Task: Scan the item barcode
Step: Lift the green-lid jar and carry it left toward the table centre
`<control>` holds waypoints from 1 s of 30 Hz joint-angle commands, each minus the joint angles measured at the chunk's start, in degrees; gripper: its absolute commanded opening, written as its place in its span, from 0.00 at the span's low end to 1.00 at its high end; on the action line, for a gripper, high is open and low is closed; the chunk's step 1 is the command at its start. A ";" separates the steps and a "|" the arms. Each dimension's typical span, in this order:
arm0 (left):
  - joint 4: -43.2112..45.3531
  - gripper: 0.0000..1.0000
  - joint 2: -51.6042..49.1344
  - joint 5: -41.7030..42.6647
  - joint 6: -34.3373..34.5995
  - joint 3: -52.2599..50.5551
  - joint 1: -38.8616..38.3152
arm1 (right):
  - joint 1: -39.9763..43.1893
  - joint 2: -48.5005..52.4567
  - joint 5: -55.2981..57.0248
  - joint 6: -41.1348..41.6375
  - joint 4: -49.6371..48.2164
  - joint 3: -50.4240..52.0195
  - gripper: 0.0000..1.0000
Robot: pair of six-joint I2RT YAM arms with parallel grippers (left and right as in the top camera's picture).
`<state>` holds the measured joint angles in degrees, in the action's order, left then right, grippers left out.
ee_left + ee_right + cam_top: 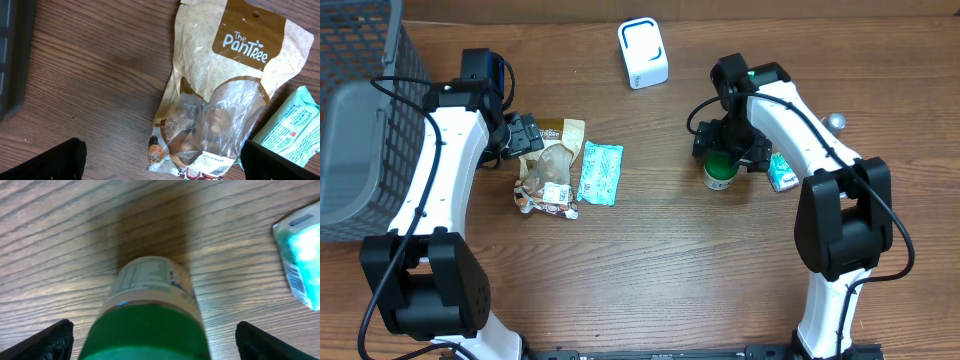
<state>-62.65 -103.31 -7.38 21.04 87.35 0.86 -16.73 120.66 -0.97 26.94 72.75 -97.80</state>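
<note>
Wood table (720,280), wire basket (360,100) far left, white scanner (642,53) at the back between the arms. Right gripper (724,150) sits over the upright green-lidded jar (150,315), jaws wide apart either side of it, not clamped. Left gripper (527,134) jaws also wide apart, above the tan snack pouch (225,100) lying flat beside a teal packet (600,172).

Open desk (670,270) mid-front for passing; teal packet (781,172) crowds jar (718,172) side, basket (360,120) walls far left edge, scanner (642,52) at back
</note>
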 commanded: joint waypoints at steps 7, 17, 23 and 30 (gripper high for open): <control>-0.07 1.00 -0.50 -0.52 0.39 -0.31 0.24 | -3.89 -0.11 5.68 -0.35 -0.24 0.35 0.91; -0.07 1.00 -0.50 -0.52 0.39 -0.31 0.24 | -3.89 -0.11 8.48 -0.37 -2.43 0.37 0.88; -0.07 1.00 -0.50 -0.52 0.39 -0.31 0.24 | -3.89 -0.11 8.41 -0.33 -2.40 1.51 0.82; -0.07 1.00 -0.50 -0.52 0.39 -0.31 0.24 | -3.89 -0.11 7.91 -0.37 -4.17 4.00 0.77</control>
<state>-62.65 -103.31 -7.38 21.04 87.35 0.86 -20.71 120.66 6.46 26.72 69.06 -94.06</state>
